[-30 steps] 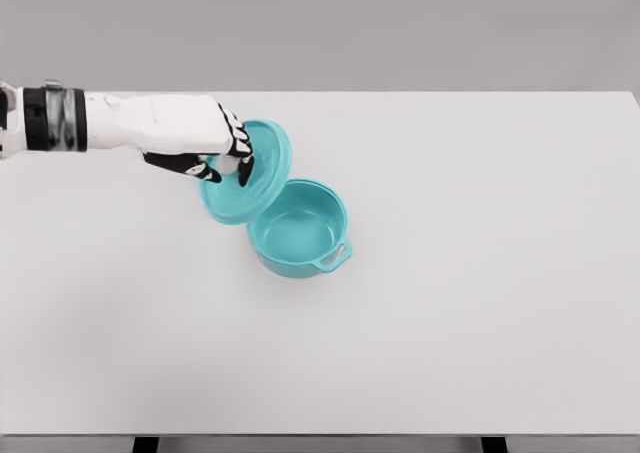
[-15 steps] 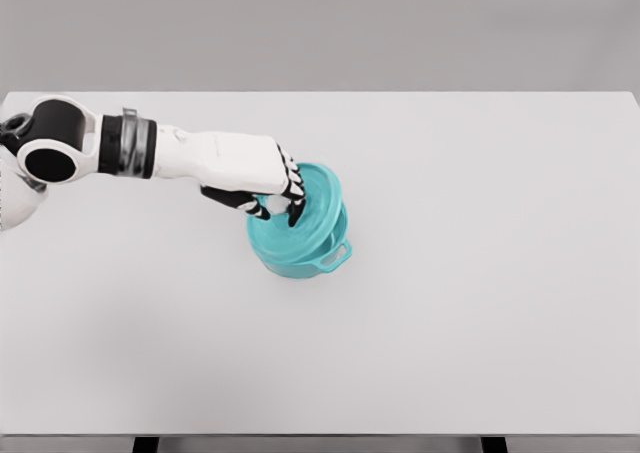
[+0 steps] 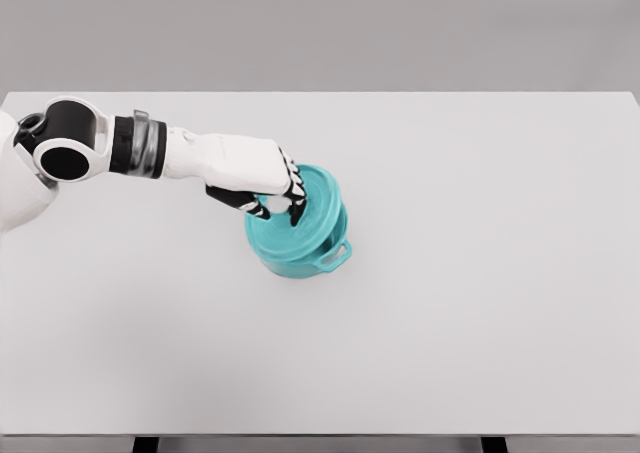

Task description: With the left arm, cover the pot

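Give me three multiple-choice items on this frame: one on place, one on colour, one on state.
1. Where is the round teal lid?
A. over the teal pot with side handle
B. flat on the white table
C. beside the pot

2. What colour is the pot?
A. red
B. teal
C. black

3. The white left hand is:
A. open, empty
B. grasping the lid
C. out of view

Key: A, the lid sits above the pot's rim; B, the body is teal; B, the fingers close on the lid.
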`<action>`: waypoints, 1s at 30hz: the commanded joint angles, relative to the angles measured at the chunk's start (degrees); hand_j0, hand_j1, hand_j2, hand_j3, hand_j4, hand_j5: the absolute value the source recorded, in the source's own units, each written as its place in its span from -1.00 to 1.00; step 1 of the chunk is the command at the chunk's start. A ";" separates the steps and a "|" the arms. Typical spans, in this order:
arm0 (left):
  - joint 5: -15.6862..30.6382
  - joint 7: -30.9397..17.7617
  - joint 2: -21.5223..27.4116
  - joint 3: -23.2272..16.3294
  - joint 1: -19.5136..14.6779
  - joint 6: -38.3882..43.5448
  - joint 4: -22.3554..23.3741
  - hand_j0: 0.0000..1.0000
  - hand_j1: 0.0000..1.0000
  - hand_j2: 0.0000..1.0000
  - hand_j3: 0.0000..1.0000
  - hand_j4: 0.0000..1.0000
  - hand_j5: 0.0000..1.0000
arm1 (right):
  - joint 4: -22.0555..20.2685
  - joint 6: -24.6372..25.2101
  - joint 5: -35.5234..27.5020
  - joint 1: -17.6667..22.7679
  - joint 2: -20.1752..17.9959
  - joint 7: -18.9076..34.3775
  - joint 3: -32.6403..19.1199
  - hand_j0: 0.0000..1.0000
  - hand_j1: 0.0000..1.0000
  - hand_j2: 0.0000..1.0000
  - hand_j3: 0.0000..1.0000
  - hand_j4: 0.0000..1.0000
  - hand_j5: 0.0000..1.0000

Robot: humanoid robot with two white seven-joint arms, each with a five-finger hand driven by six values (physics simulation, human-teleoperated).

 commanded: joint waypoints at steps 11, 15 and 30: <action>-0.71 0.02 -1.20 -0.73 -0.09 0.15 1.98 0.39 0.39 0.39 0.39 0.39 0.39 | -0.06 -0.01 -0.02 0.00 -0.01 -0.05 0.01 1.00 1.00 1.00 1.00 1.00 1.00; -0.71 0.02 -1.29 -0.73 -0.09 0.15 1.89 0.49 0.49 0.49 0.49 0.49 0.49 | 0.02 -0.01 -0.02 0.00 -0.01 0.04 0.01 1.00 1.00 1.00 1.00 1.00 1.00; -0.71 0.02 -1.82 -2.92 -0.26 0.15 1.98 0.65 0.65 0.65 0.65 0.65 0.65 | -0.06 -0.01 -0.02 0.00 -0.01 -0.05 0.01 1.00 1.00 1.00 1.00 1.00 1.00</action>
